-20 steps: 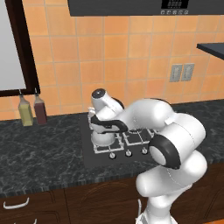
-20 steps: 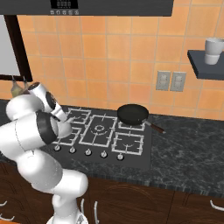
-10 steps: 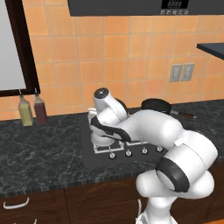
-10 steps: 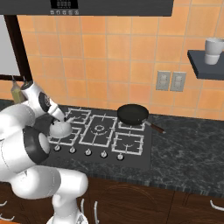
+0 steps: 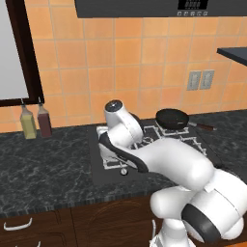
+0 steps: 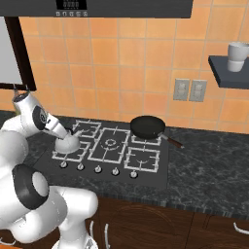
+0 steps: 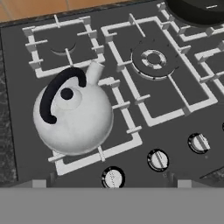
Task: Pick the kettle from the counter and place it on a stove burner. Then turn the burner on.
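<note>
**Kettle seated, knob next**

The kettle [image 7: 72,118] sits on the front-left stove burner [image 7: 94,155]. The pincer hangs released above the kettle. Risk, I judge: twisting the neighbouring knob [image 7: 157,159] lights the wrong burner.

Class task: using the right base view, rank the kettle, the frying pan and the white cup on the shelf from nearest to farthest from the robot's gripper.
1. The kettle, on the front left burner grate, right below the gripper.
2. The frying pan, on the back right of the cooktop.
3. The white cup, on the wall shelf at far right.
</note>
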Robot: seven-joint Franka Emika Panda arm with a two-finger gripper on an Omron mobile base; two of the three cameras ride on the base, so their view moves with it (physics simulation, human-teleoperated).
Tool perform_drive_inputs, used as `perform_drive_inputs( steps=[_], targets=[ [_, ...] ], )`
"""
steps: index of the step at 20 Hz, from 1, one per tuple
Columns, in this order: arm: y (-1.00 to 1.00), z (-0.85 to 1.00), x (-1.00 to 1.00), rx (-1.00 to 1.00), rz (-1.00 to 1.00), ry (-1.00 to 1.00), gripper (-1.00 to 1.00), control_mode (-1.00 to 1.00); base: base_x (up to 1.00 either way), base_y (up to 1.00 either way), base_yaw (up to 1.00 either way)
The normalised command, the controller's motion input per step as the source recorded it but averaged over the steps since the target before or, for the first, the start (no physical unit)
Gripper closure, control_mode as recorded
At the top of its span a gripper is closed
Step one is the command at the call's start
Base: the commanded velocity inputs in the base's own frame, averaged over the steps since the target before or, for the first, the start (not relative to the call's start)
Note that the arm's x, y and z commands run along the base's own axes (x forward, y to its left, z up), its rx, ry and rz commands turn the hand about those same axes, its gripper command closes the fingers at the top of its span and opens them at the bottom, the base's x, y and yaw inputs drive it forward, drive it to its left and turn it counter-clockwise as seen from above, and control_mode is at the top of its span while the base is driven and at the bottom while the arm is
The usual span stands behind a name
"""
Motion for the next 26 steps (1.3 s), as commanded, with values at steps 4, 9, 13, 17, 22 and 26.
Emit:
perform_drive_inputs(
  steps=[4,9,13,17,22,26],
  targets=[
    [0.04,0.0,-0.67,0.0,0.13,0.02,-1.0,-1.0,0.0,0.0,0.0],
    [-0.07,-0.15,-0.53,0.0,0.13,0.01,-1.0,-1.0,0.0,0.0,0.0],
    [-0.35,-0.28,-0.38,0.0,0.09,0.08,-1.0,-1.0,0.0,0.0,0.0],
    [-0.24,-0.25,-0.11,0.0,0.01,0.08,-1.0,-1.0,0.0,0.0,0.0],
    [-0.01,-0.1,-0.01,0.0,0.0,0.07,-1.0,-1.0,0.0,0.0,0.0],
    [0.08,-0.16,-0.02,0.0,-0.01,0.01,-1.0,-1.0,0.0,0.0,0.0]
  ],
)
